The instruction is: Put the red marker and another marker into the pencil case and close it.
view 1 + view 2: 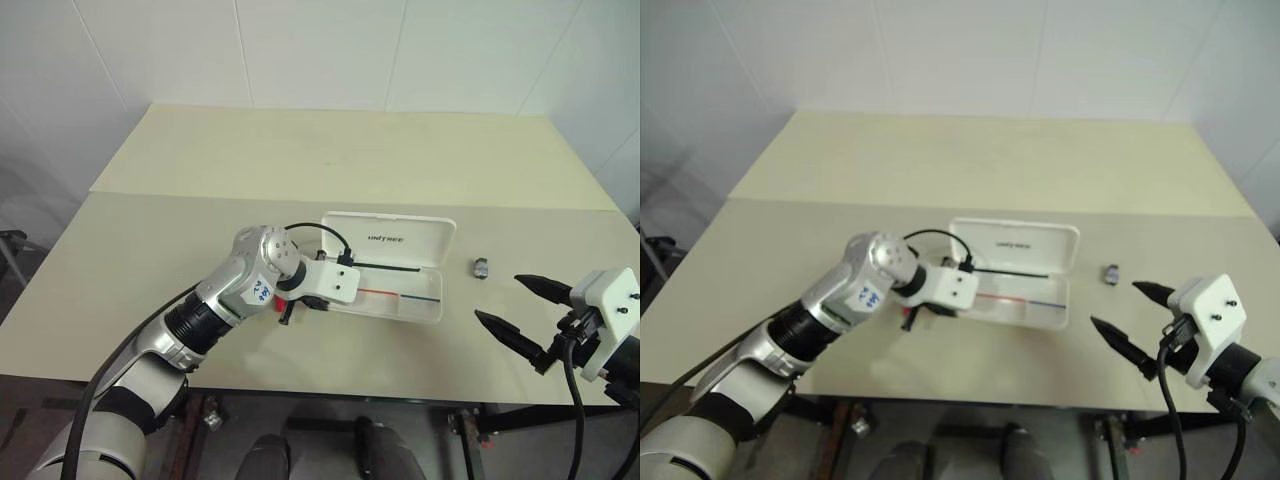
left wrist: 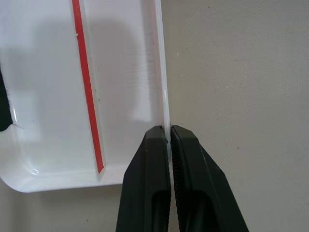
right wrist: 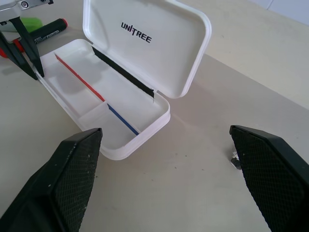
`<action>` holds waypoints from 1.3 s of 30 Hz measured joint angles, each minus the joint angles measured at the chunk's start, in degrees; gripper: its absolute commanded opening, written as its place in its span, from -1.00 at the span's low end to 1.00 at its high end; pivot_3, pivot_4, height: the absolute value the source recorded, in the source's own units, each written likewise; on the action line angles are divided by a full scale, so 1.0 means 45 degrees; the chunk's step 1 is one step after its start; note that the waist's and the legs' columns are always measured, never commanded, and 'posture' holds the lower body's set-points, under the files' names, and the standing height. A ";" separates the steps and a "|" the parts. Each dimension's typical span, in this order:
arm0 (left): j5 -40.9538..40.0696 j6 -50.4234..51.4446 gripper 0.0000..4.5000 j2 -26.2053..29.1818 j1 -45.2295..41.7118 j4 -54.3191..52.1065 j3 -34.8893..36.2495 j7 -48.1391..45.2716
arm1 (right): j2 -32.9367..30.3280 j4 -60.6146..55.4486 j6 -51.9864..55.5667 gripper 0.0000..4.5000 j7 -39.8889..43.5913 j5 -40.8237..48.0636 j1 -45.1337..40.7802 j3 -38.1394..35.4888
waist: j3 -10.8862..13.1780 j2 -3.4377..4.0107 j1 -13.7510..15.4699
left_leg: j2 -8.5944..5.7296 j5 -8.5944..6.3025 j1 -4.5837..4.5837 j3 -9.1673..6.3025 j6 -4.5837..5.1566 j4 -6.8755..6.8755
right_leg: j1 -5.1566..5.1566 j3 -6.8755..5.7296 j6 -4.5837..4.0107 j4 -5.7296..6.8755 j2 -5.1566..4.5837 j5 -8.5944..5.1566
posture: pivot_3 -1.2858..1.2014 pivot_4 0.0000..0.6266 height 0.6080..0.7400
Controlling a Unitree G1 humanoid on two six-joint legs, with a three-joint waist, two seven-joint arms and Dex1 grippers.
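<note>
The white pencil case [image 1: 395, 236] lies open in the middle of the table, its lid raised at the back and a red and blue stripe along its tray. My left gripper [image 2: 169, 133] is at the tray's near left corner, shut on the thin front wall of the pencil case [image 2: 48, 96]. Just behind that hand lie the red marker [image 3: 48, 30] with its black barrel and the light green marker [image 3: 30, 21], side by side on the table left of the case. Off to the case's right, my right gripper [image 1: 497, 297] hovers open and holds nothing.
A small dark object [image 1: 482, 267] lies on the table right of the case, between it and my right gripper. The beige table [image 1: 300, 160] stretches back to a white wall. Its front edge runs just below both hands.
</note>
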 measured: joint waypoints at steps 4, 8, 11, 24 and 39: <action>-0.0004 0.0164 -0.99 -0.0061 -0.0001 -0.0358 -0.0086 -0.0215 | 0.0006 -0.0020 0.0002 1.00 -0.0035 0.0002 -0.0008 0.0040 | 0.0001 -0.0002 0.0098 | -0.0068 -0.0034 0.0013 0.0015 -0.0009 -0.0016 | -0.0059 0.0014 0.0010 0.0105 -0.0071 -0.0081 | 0.03 -0.52 1.00; -0.0007 0.0086 -0.99 -0.0085 -0.0009 -0.0468 -0.0140 -0.0323 | 0.0016 -0.0022 0.0004 1.00 -0.0097 0.0001 -0.0007 0.0066 | 0.0003 -0.0006 0.0284 | -0.0142 -0.0060 0.0019 0.0030 -0.0001 -0.0012 | -0.0205 0.0040 0.0084 0.0459 -0.0138 -0.0255 | 0.03 -0.52 1.00; 0.0037 0.0054 -0.99 -0.0099 -0.0011 -0.0448 -0.0159 -0.0287 | 0.0017 -0.0025 0.0004 1.00 -0.0163 -0.0001 -0.0008 0.0154 | 0.0003 -0.0006 0.0388 | -0.0128 -0.0057 0.0027 0.0027 0.0004 -0.0015 | -0.0236 0.0037 0.0066 0.0531 -0.0115 -0.0282 | 0.03 -0.52 1.00; 0.0242 0.0524 0.83 -0.0414 -0.0046 -0.0420 -0.0276 -0.0103 | 0.0017 -0.0067 0.0004 1.00 -0.0246 -0.0001 0.0026 0.0175 | 0.0012 -0.0021 0.0132 | -0.0126 -0.0062 0.0037 0.0030 0.0011 -0.0019 | -0.0240 0.0038 -0.0007 0.0585 -0.0116 -0.0369 | 0.03 -0.52 1.00; 0.0121 0.1362 0.99 -0.0355 0.0245 -0.1354 -0.0327 -0.0141 | 0.0005 -0.0057 0.0005 1.00 -0.0241 -0.0001 -0.0205 0.0184 | 0.0020 -0.0034 0.0055 | -0.0128 -0.0090 0.0046 0.0026 0.0049 -0.0019 | -0.0274 0.0039 -0.0014 0.0690 -0.0116 -0.0445 | 0.03 -0.52 1.00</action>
